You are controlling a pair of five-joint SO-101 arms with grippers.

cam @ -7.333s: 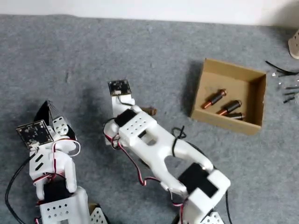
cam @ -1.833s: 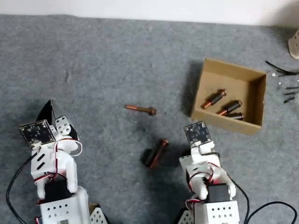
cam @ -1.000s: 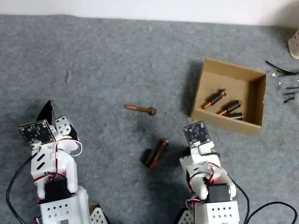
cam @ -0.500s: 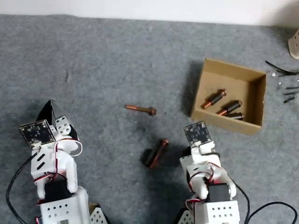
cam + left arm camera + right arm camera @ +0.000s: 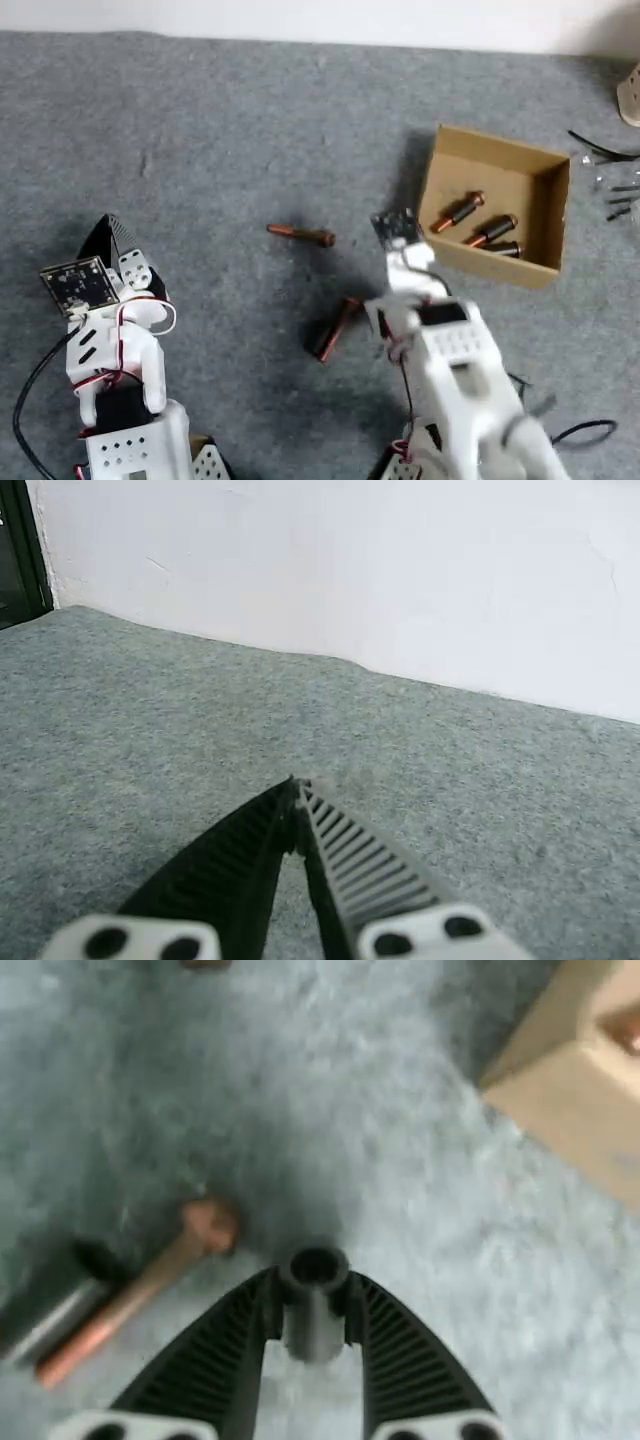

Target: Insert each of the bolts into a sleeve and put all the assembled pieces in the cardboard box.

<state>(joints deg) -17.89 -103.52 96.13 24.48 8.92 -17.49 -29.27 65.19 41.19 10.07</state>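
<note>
black ribbed right pincer [image 5: 313, 1285]: clamped on a dark sleeve [image 5: 314, 1330], the sleeve's open end showing between the tips. just beside the pincer, lying on the grey felt tabletop [image 5: 200, 130]: a loose copper bolt and a separate dark sleeve, side by side, the bolt's head end nearest the pincer. right arm [image 5: 450, 350]: stretched out over the tabletop, its wrist close to the near left corner of the cardboard box [image 5: 495, 150]. cardboard box contents: three assembled pieces [image 5: 490, 231], side by side. other loose bolt [image 5: 300, 234]: lying flat, apart from that bolt and sleeve, left of the box. left pincer [image 5: 298, 795]: closed on nothing, tips touching, above bare felt at the tabletop's left. cables [image 5: 610, 190]: beyond the box, at the right edge.
</note>
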